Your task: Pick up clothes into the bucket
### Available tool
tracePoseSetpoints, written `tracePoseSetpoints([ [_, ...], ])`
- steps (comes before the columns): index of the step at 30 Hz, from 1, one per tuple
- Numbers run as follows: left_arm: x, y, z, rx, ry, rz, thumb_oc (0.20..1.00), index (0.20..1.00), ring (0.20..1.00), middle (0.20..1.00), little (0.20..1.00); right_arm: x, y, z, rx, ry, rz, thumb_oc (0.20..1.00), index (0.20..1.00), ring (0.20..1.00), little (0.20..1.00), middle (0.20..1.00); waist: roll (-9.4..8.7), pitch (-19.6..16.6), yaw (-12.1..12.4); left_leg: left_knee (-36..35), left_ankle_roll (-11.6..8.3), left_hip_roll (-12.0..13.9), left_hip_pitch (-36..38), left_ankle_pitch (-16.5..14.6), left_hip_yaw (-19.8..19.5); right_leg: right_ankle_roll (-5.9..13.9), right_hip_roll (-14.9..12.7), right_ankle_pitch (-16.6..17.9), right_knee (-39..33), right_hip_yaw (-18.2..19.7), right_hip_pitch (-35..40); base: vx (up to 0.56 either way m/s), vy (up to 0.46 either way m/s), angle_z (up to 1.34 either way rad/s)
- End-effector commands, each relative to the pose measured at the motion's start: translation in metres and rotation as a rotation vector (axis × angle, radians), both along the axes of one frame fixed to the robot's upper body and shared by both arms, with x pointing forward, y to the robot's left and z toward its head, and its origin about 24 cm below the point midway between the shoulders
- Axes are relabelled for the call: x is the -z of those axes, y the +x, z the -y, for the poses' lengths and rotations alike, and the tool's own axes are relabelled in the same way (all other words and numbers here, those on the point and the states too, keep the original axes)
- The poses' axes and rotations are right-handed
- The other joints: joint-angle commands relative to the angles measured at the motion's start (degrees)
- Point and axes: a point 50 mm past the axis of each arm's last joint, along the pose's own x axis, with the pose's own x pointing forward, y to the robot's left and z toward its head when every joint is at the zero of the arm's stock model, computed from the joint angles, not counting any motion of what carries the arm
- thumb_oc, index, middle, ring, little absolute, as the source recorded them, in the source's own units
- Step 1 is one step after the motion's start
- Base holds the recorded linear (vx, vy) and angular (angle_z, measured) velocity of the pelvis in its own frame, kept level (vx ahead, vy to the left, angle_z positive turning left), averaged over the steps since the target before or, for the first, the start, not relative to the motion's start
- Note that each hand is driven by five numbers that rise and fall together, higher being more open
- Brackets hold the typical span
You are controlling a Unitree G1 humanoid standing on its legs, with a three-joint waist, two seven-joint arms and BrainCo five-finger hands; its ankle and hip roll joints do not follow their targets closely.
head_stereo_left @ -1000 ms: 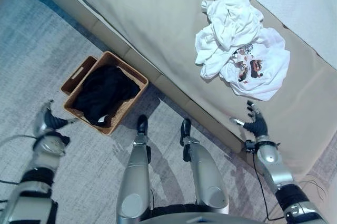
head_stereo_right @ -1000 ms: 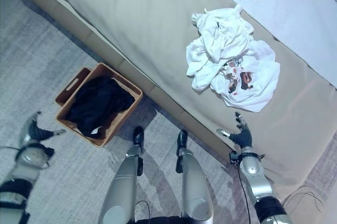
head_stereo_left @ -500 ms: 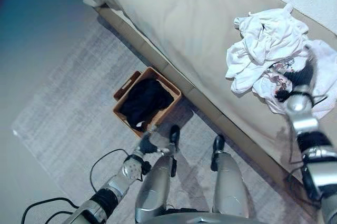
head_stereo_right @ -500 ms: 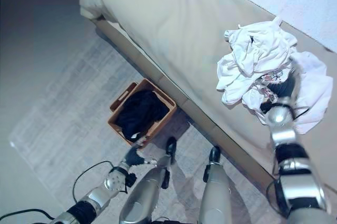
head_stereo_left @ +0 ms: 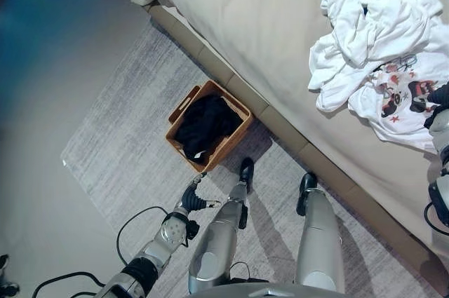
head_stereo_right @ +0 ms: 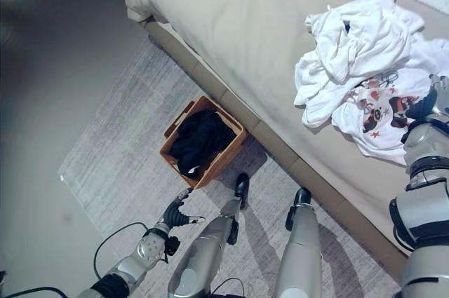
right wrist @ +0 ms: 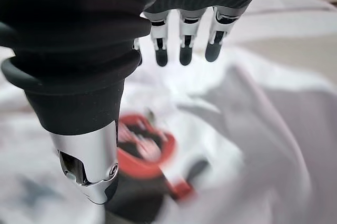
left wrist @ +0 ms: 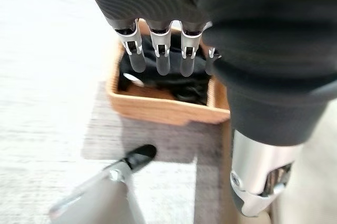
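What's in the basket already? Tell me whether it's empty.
Not empty. The basket on the rug holds a dark garment; the white clothes lie on the bed.

Bed (head_stereo_left: 266,24) bare at 10–11 o'clock of white clothes (head_stereo_left: 372,38): free approach. Basket (head_stereo_left: 208,124) top open, half full w/ black cloth (head_stereo_left: 203,121); bed edge tight at its 1 o'clock. Rug (head_stereo_left: 119,151) round it open.

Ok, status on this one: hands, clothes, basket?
Right hand open, hovering over the printed white shirt on the bed. Left hand open, empty, low near the basket. Basket holds dark clothing. White pile untouched; nothing blocking.
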Motion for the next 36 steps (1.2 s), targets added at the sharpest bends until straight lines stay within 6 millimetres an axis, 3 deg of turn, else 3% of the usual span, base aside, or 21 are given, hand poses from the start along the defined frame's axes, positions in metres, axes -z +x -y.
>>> tracePoseSetpoints([
  [1, -0.007, 0.008, 0.002, -0.042, -0.032, 0.039, 1.0, 1.0, 1.0, 1.0, 1.0, -0.042, -0.007, 0.014, 0.051, -0.019, 0.044, 1.0, 1.0, 1.0, 1.0, 1.0, -0.76, 4.3, -0.5, 1.9, 1.19, -1.3, 1.5, -2.0, 1.0, 2.59, 0.0, 5.7, -6.2, 1.8, 3.5, 0.0, -0.002, 0.03],
  [9, -0.017, 0.019, 0.013, 0.028, -0.054, 0.061, 1.0, 1.0, 1.0, 1.0, 1.0, -0.033, -0.002, 0.011, 0.0, 0.202, 0.065, 1.0, 1.0, 1.0, 1.0, 1.0, -1.96, 4.3, 0.2, 3.2, 1.49, -1.8, -3.5, -1.5, 1.1, 2.42, -0.2, 5.8, -5.7, 1.5, -0.9, -0.01, -0.029, 0.02],
  [10, -0.018, 0.021, 0.013, 0.03, -0.046, 0.065, 1.0, 1.0, 1.0, 1.0, 1.0, -0.029, 0.005, 0.003, -0.029, 0.227, 0.084, 0.865, 0.865, 0.865, 0.865, 0.865, -2.42, 4.3, 0.1, 3.1, 1.5, -1.7, -3.7, -1.4, 1.1, 2.41, -0.1, 6.0, -5.9, 1.5, -1.1, -0.01, -0.011, 0.05],
  [12, -0.018, 0.024, 0.012, 0.026, -0.04, 0.061, 1.0, 1.0, 1.0, 1.0, 1.0, -0.034, 0.013, -0.008, -0.087, 0.234, 0.113, 0.2, 0.2, 0.2, 0.2, 0.2, -3.35, 4.3, -0.1, 3.0, 1.44, -1.6, -3.8, -1.2, 1.1, 2.47, 0.1, 6.3, -6.6, 1.3, -0.7, -0.01, 0.0, 0.05],
  [16, -0.019, 0.027, 0.009, 0.011, -0.04, 0.071, 1.0, 1.0, 1.0, 1.0, 1.0, -0.048, 0.025, -0.025, -0.183, 0.239, 0.192, 0.2, 0.2, 0.2, 0.2, 0.2, -4.85, 4.3, -0.2, 3.4, 1.37, -1.8, -2.8, -1.5, 1.0, 2.72, 0.1, 7.0, -7.9, 1.0, 1.3, 0.0, 0.009, 0.0],
  [19, -0.019, 0.027, 0.002, -0.021, -0.043, 0.073, 1.0, 1.0, 1.0, 1.0, 1.0, -0.068, 0.031, -0.037, -0.254, 0.231, 0.271, 0.2, 0.2, 0.2, 0.2, 0.2, -6.14, 4.3, -0.2, 4.9, 1.43, -1.9, -1.5, -2.6, 1.2, 2.94, 0.1, 7.6, -8.9, 1.0, 3.8, -0.02, 0.052, 0.0],
  [23, -0.02, 0.024, -0.016, -0.062, -0.004, 0.09, 1.0, 1.0, 1.0, 1.0, 1.0, -0.101, 0.042, -0.069, -0.428, 0.189, 0.377, 0.2, 0.2, 0.2, 0.2, 0.2, -8.75, 4.3, -0.6, 6.7, 1.31, -1.5, 0.8, -4.2, 2.1, 3.34, 0.8, 9.0, -11.5, 1.3, 7.7, -0.01, 0.037, -0.02],
  [24, -0.02, 0.024, -0.016, -0.062, -0.003, 0.089, 1.0, 1.0, 1.0, 1.0, 1.0, -0.1, 0.042, -0.069, -0.427, 0.19, 0.377, 0.2, 0.2, 0.2, 0.2, 0.2, -8.75, 4.3, -0.6, 6.7, 1.32, -1.5, 0.8, -4.2, 2.1, 3.34, 0.8, 9.0, -11.5, 1.2, 7.8, 0.01, 0.043, -0.15],
  [26, -0.021, 0.018, -0.034, -0.114, 0.001, 0.098, 1.0, 1.0, 1.0, 1.0, 1.0, -0.127, 0.042, -0.095, -0.568, 0.124, 0.449, 0.2, 0.2, 0.2, 0.2, 0.2, -10.89, 4.3, -1.1, 7.9, 1.32, -0.9, 3.7, -5.7, 3.0, 3.83, 1.8, 10.3, -14.3, 1.7, 12.0, 0.02, 0.066, -0.17],
  [30, -0.029, 0.019, -0.048, -0.172, -0.063, 0.132, 1.0, 1.0, 1.0, 1.0, 1.0, -0.152, 0.035, -0.126, -0.733, 0.075, 0.56, 0.2, 0.2, 0.2, 0.2, 0.2, -13.55, 3.8, -1.6, 9.6, 1.7, -0.3, 8.0, -8.1, 5.1, 4.48, 3.2, 12.5, -18.4, 3.2, 17.2, 0.03, 0.096, -0.4],
  [36, -0.061, 0.029, -0.059, -0.175, -0.13, 0.266, 1.0, 1.0, 1.0, 1.0, 1.0, -0.157, 0.022, -0.153, -0.908, 0.063, 0.618, 0.2, 0.2, 0.2, 0.2, 0.2, -16.7, -1.8, -2.5, 8.5, 2.62, 0.5, 14.5, -11.0, 8.8, 6.14, 4.4, 15.5, -25.6, 6.7, 23.9, 0.09, 0.119, -0.44],
])
